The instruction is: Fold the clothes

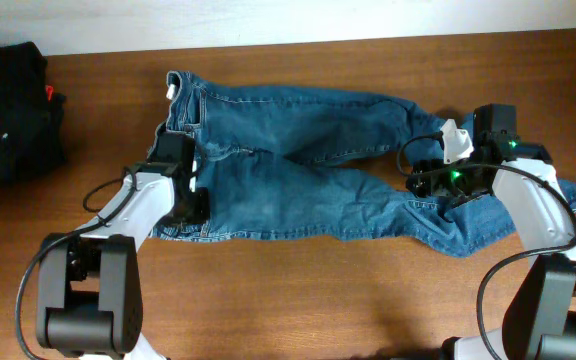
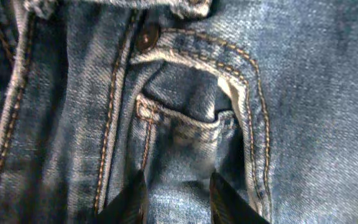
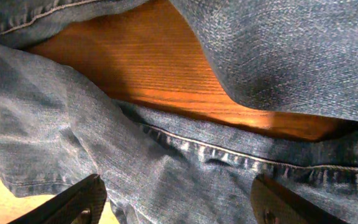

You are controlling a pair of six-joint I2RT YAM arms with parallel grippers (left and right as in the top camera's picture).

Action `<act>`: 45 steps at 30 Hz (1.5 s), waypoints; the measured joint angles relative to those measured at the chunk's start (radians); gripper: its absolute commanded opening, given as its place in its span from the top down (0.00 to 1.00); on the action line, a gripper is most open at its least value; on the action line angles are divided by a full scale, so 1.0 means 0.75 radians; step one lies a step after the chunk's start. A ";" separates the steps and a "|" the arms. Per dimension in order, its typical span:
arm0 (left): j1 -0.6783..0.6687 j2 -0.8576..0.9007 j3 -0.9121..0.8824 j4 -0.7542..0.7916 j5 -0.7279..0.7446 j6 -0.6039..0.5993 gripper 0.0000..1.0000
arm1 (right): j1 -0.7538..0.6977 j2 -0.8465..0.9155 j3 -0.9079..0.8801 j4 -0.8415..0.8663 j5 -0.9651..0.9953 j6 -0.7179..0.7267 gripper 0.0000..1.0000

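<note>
The blue jeans (image 1: 298,170) lie spread across the table, waist at the left and legs running right, with one leg crossed over the other. My left gripper (image 1: 190,195) sits on the waist's near edge. In the left wrist view its fingers (image 2: 178,199) are drawn close with a bunch of denim (image 2: 303,93) between them, just below the coin pocket. My right gripper (image 1: 430,183) is over the legs near the right end. In the right wrist view its fingers (image 3: 176,199) are wide apart above a leg seam of the jeans (image 3: 291,56).
A black garment pile with a small red tag (image 1: 8,110) lies at the far left. Bare wooden table (image 1: 318,290) runs along the front, and it shows between the two legs in the right wrist view (image 3: 148,56).
</note>
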 measured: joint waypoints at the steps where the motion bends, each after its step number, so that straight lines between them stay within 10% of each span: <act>1: 0.000 0.000 -0.001 -0.006 -0.006 -0.006 0.71 | 0.000 0.000 0.000 0.000 0.000 -0.001 0.20; 27: 0.383 -0.033 -0.013 -0.308 -0.034 -0.073 0.92 | 0.000 0.000 -0.001 0.010 0.001 -0.002 0.20; 38: 0.372 -0.483 0.015 -0.047 0.055 -0.126 0.62 | 0.000 0.000 -0.001 0.019 0.001 -0.001 0.19; 45: 0.289 -0.399 0.018 0.215 0.112 -0.120 0.62 | 0.000 0.000 -0.001 0.025 0.001 -0.002 0.13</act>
